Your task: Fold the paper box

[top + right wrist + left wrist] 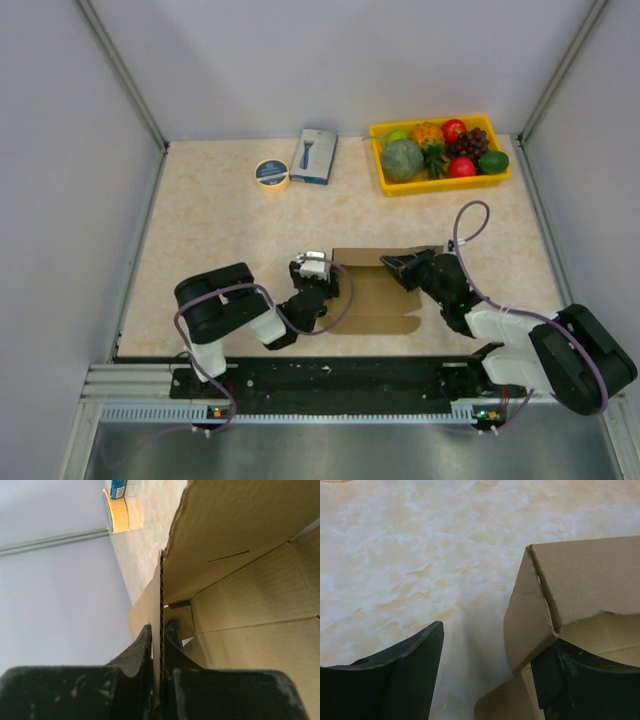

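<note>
Paper box mid-table | left jaws apart, gripping nothing | right jaws pinching its wall | tray, tape well behind

Beige marbled counter, plain pale grey walls closing the counter's far, left and right sides, slim metal posts rising from the counter's far corners, black rail along its near edge, soft even light

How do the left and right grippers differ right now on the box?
The left gripper is open; the right gripper is shut. The right pinches a panel of the paper box edge-on, while the left grips nothing, one finger beside a folded corner flap. Both are at the box, reaching in from opposite sides.
</note>
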